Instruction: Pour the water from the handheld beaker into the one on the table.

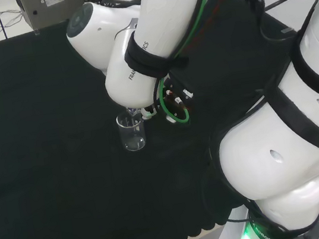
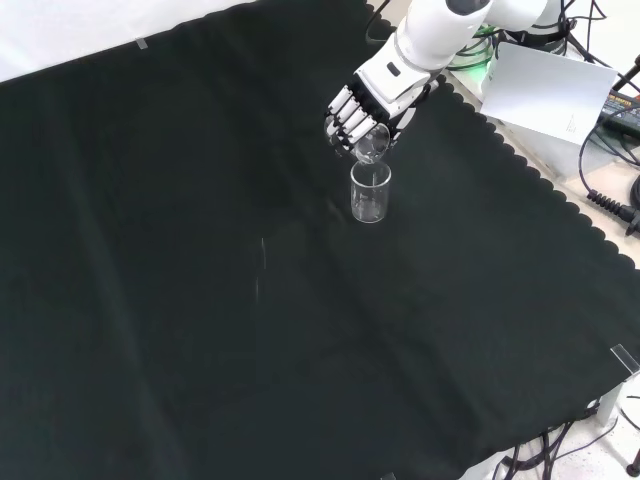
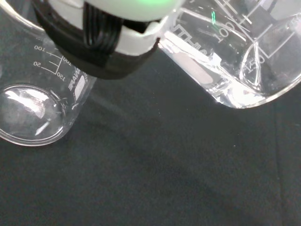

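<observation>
In the front view a clear beaker [image 2: 370, 192] stood upright on the black cloth [image 2: 200, 300], directly below the hand [image 2: 352, 116] and just beneath the thing it carried; whether it held any water could not be told from that view. The hand had its fingers [image 2: 343, 127] curled round a second, handheld beaker [image 2: 374, 146], which was tipped steeply so that its mouth faced down toward the rim of the standing one, the two rims close together. In the head view the standing beaker [image 1: 131, 132] sat just below the arm's white link [image 1: 134, 69], and the tilted glass [image 1: 132, 113] showed at its rim. In the wrist view the standing beaker [image 3: 35, 110] was seen from above, its printed scale on the wall and bright reflections on its base, while the handheld beaker [image 3: 235, 56] lay tilted close beside the palm, with what looked like a little water gathered in its lowest corner.
</observation>
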